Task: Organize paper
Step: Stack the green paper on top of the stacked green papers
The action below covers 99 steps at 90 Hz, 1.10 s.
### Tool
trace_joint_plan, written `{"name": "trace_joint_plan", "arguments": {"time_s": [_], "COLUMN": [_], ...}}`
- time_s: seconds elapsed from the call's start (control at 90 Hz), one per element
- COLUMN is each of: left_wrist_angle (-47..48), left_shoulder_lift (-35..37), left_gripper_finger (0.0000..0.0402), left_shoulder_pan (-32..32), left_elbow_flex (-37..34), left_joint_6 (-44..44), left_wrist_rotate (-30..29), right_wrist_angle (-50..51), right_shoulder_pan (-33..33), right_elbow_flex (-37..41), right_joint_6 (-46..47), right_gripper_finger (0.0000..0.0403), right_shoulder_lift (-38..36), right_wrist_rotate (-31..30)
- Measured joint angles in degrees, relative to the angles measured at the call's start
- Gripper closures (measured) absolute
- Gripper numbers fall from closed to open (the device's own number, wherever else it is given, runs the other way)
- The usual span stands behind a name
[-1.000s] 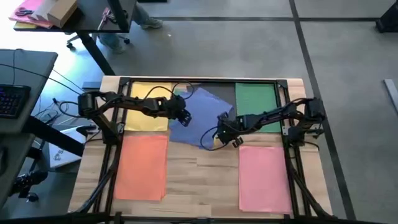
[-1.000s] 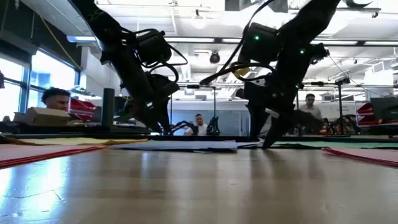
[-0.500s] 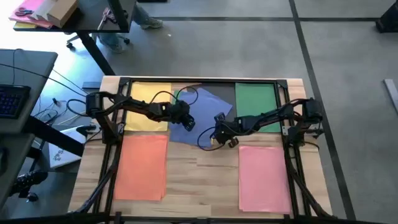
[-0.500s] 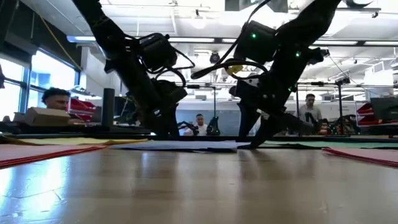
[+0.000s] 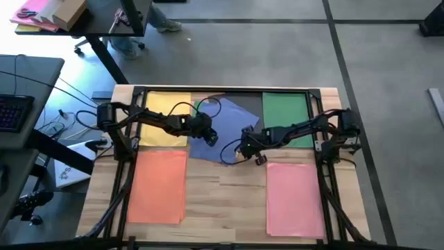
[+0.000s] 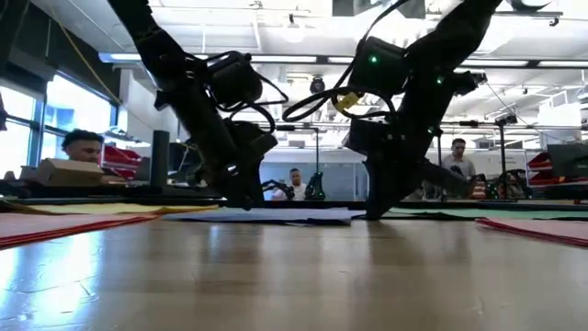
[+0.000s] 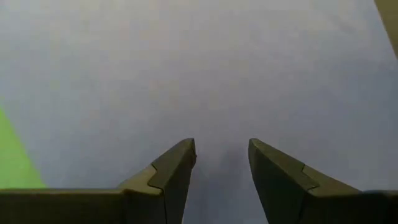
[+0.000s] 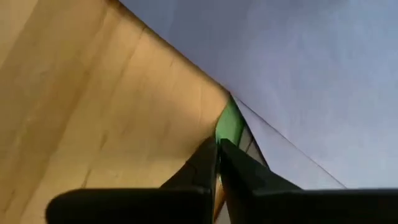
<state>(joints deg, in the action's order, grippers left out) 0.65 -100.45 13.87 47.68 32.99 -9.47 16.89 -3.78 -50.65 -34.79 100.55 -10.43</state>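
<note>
On a wooden bench (image 5: 222,191), the left tool (image 7: 221,163) rests open on blue paper (image 5: 223,121); the right tool (image 8: 217,152) pinches shut at the corner of the stacked sheets beneath it.

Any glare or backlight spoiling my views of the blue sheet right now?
Low view: bright windows behind leave both arms as silhouettes, and the table shines. Left wrist view: blue sheet evenly lit, soft. High view: no glare on it.

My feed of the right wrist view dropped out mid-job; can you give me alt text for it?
The right tool is nearly closed at the corner of a blue sheet, where a green sheet peeks out beneath. Bare wooden table fills the rest.
</note>
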Motion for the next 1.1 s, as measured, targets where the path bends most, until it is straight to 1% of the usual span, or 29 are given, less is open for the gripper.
{"name": "trace_joint_plan", "arguments": {"time_s": [0.089,0.156,0.278,0.378,0.478,0.633,0.789,0.9,0.989,1.1], "left_wrist_angle": [-0.7,-1.1,-1.7,-2.0,-2.9,-7.0,-11.0,-10.3,-7.7,-1.0], "left_shoulder_lift": [0.0,0.0,0.0,0.0,0.0,0.0,0.0,0.0,0.0,0.0], "left_gripper_finger": [0.0257,0.0257,0.0257,0.0257,0.0257,0.0257,0.0257,0.0257,0.0257,0.0257], "left_shoulder_pan": [-0.8,-1.7,-3.3,-4.8,-6.3,-9.2,-12.3,-14.2,-15.8,-17.9], "left_elbow_flex": [0.0,0.0,0.0,0.0,0.0,0.0,0.1,1.9,5.0,10.5], "left_joint_6": [-0.1,-0.1,-0.3,-2.9,-5.2,-8.7,-12.8,-14.6,-16.4,-19.2], "left_wrist_rotate": [0.0,0.0,-0.2,-0.3,-0.3,-0.2,-0.1,-0.1,-0.2,-0.3], "right_wrist_angle": [4.4,6.3,8.8,10.5,13.9,19.0,21.5,23.0,25.3,27.4], "right_shoulder_pan": [-0.4,-0.8,-2.2,-3.9,-5.6,-7.1,-7.2,-7.0,-6.7,-6.3], "right_elbow_flex": [-2.2,-4.0,-7.1,-8.8,-10.4,-12.0,-13.6,-15.1,-17.0,-19.1], "right_joint_6": [0.0,0.1,1.6,3.9,6.4,8.4,9.9,9.6,8.8,7.0], "right_gripper_finger": [0.0403,0.0403,0.0403,0.0403,0.0403,0.0403,0.0403,0.0403,0.0403,0.0403], "right_shoulder_lift": [0.0,0.0,0.0,0.0,0.0,0.0,-0.1,-0.1,-0.1,-0.3], "right_wrist_rotate": [0.1,2.5,11.4,18.2,26.4,34.9,40.1,42.0,42.1,43.0]}}
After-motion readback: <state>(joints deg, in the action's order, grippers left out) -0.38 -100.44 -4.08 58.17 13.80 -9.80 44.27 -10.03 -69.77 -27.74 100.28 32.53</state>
